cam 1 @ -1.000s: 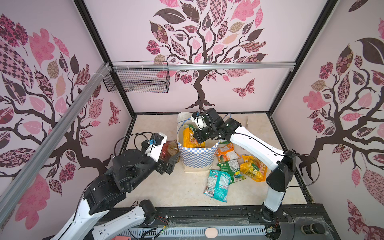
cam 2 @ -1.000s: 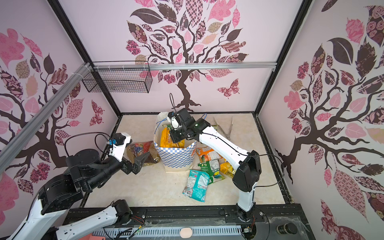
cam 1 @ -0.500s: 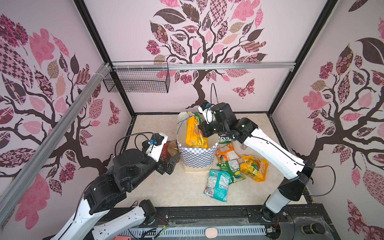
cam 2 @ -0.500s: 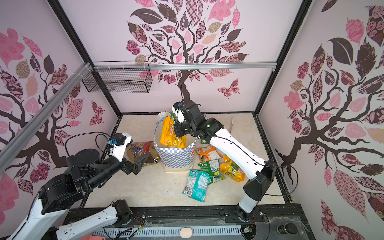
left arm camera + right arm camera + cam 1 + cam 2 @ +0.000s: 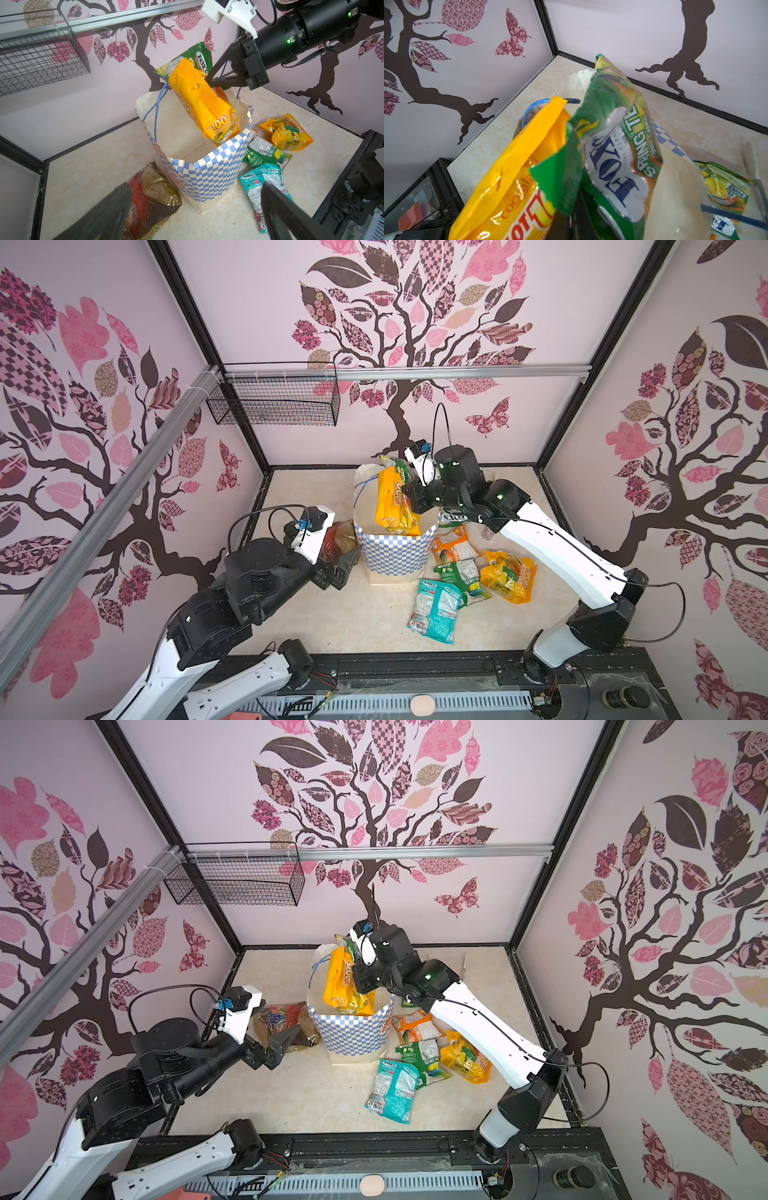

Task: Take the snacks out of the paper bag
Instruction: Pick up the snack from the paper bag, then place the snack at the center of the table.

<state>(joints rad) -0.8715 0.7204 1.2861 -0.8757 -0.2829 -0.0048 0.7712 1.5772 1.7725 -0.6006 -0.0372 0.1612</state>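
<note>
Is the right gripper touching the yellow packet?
Touching. The left wrist view shows the right gripper, jaws shut, with its tips meeting the upper edge of the yellow packet, which hangs tilted, half out of the paper bag.

Glossy crinkly plastic yellow packet [image 5: 199, 101], matt paper bag [image 5: 207, 172], black wire-mesh basket [image 5: 41, 58], smooth pale tabletop [image 5: 93, 166]

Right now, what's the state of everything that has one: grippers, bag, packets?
paper bag, upright, mouth open
right gripper, shut on yellow-orange packet
yellow-orange packet, hanging from the gripper, lower end inside bag mouth
green packet, up against it above the bag; own grip unclear
left gripper, open, empty
teal packet, flat on table
dark brown-red packet, lying beside bag
</note>
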